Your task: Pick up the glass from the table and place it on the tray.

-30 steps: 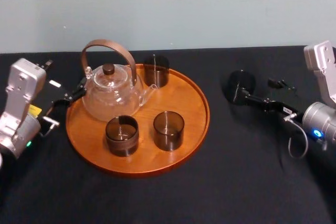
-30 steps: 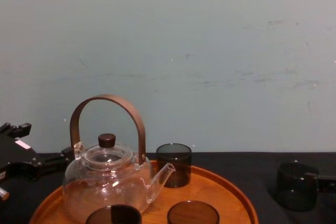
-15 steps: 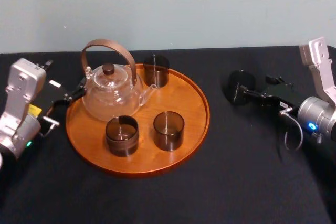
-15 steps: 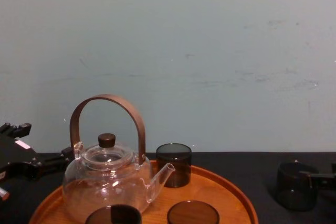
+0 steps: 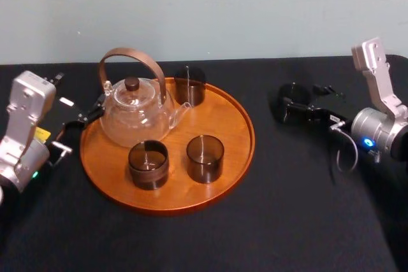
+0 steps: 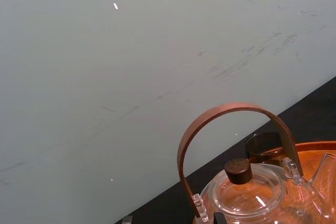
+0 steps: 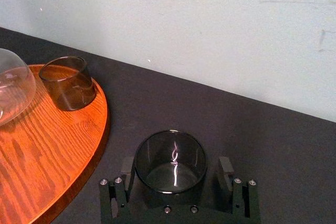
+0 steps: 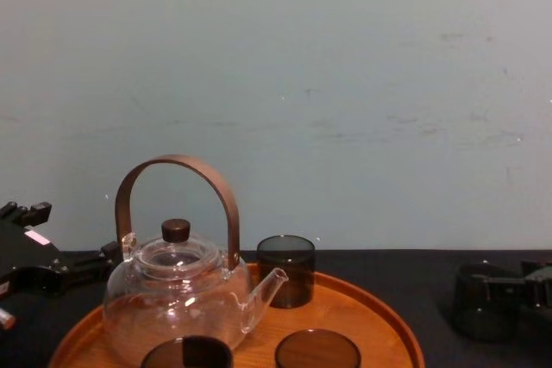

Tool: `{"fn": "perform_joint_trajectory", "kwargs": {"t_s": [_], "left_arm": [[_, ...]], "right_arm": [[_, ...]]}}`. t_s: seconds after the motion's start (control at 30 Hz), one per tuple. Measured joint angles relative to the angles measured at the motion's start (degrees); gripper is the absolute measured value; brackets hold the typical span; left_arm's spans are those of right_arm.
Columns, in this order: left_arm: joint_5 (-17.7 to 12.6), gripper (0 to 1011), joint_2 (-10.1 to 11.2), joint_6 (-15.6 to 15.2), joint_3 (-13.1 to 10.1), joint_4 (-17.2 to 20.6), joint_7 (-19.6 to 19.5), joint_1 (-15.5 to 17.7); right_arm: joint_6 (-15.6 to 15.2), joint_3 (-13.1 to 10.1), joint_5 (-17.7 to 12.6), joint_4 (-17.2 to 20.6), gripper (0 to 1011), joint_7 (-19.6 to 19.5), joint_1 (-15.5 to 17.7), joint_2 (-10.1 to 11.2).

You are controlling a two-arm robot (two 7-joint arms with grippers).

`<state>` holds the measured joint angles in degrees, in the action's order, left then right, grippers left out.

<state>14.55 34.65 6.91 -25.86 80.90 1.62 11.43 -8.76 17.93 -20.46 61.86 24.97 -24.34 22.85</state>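
Now, head view: glass (image 5: 292,95) stands upright on the table (image 5: 268,221), right half, toward the far edge, well apart from the tray (image 5: 237,125), which lies to its left. Right gripper (image 5: 297,105) reaches in from the table's right edge and straddles the glass, one finger on either side. Right arm is plainly the nearer one. Left gripper (image 5: 89,114) is parked just off the tray's left rim, beside the teapot (image 5: 135,114), idle. Tray also carries other glasses (image 5: 204,157), three of them. Bare wood runs along its right side, the side facing the task glass. Left wrist view: teapot handle and lid close up, one tray glass behind them, orange rim at the edge. Right wrist view: glass sits mouth up between the fingers (image 7: 226,169), deep in toward the palm. One finger looks to touch the wall. A strip of black cloth shows between the other finger and the glass, so I read the jaws as spread, not yet clamped. Tray edge in view beyond. Chest view: glass low near the table's right edge, base seemingly down on the cloth, gripper alongside it. Judgement: glass already centred in the grip, long axis vertical. Next comes a squeeze across its width, a lift, then a carry toward the robot's left, over the low rim onto the bare wood.
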Motion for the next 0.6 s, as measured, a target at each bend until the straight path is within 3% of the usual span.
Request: {"fn": "perform_joint_trajectory", "kwargs": {"t_s": [0.4, 0.6], "left_arm": [[0.00, 1002, 0.00, 0.00, 0.00, 0.00, 0.00, 0.00], [0.00, 1001, 0.00, 0.00, 0.00, 0.00, 0.00, 0.00]], "right_arm": [[1.83, 1.05, 1.06, -6.51, 1002, 1.63, -3.64, -1.87], [2.15, 1.17, 1.36, -7.89, 1002, 2.00, -4.22, -2.37]]}}
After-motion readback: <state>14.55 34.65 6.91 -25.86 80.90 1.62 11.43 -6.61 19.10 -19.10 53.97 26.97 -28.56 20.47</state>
